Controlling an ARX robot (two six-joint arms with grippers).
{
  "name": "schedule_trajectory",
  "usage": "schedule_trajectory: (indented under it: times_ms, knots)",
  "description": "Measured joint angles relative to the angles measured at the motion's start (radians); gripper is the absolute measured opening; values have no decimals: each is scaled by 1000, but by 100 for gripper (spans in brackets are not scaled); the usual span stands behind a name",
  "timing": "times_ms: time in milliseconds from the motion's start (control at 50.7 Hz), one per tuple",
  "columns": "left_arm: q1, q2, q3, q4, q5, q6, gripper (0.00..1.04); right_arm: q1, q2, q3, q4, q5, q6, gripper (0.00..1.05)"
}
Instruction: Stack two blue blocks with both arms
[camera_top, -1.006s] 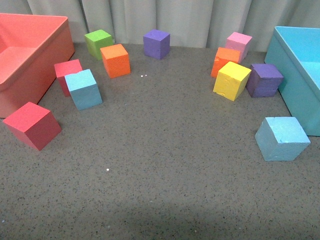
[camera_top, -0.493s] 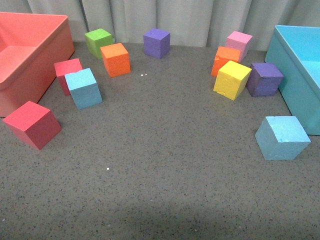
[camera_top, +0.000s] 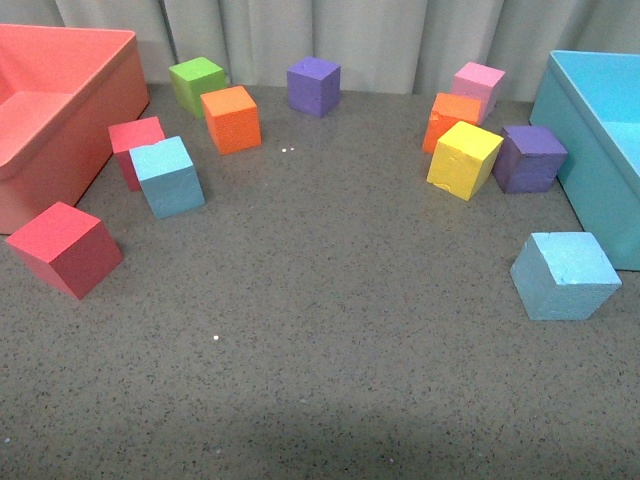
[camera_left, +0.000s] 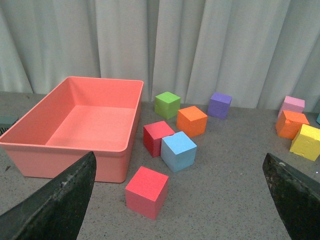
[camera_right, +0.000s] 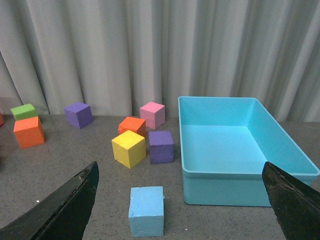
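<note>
I see my left pincer (camera_left: 178, 154) and right pincer (camera_right: 180, 163) both spread wide, holding nothing. The left blue block (camera_top: 167, 177) sits on the desk (camera_top: 330, 300) against a red cube (camera_top: 133, 138). The right blue block (camera_top: 565, 275) rests just beside the turquoise bin (camera_top: 585, 170).

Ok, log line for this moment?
left gripper: open, empty | right gripper: open, empty | blue blocks: apart, unstacked
</note>
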Motion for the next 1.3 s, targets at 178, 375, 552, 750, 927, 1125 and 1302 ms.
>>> schedule_trajectory:
  times_ms: [178,375,552,750,927,1125,1302]
  knots:
    - [0,0,0,0,0,0,98,67,59,36,-97,219,-143,95]
    - [0,0,0,0,0,0,98,49,413,108,37,147,-254,95]
    - [0,0,0,0,0,0,98,45,990,293,195,36,-92,95]
    - [0,0,0,0,0,0,98,69,1342,463,136,6,-10,95]
    - [0,0,0,0,0,0,98,85,1601,601,92,-7,18,95]
    - [0,0,0,0,0,0,98,102,1774,700,84,16,52,95]
    - [0,0,0,0,0,0,98,108,1901,776,63,14,82,95]
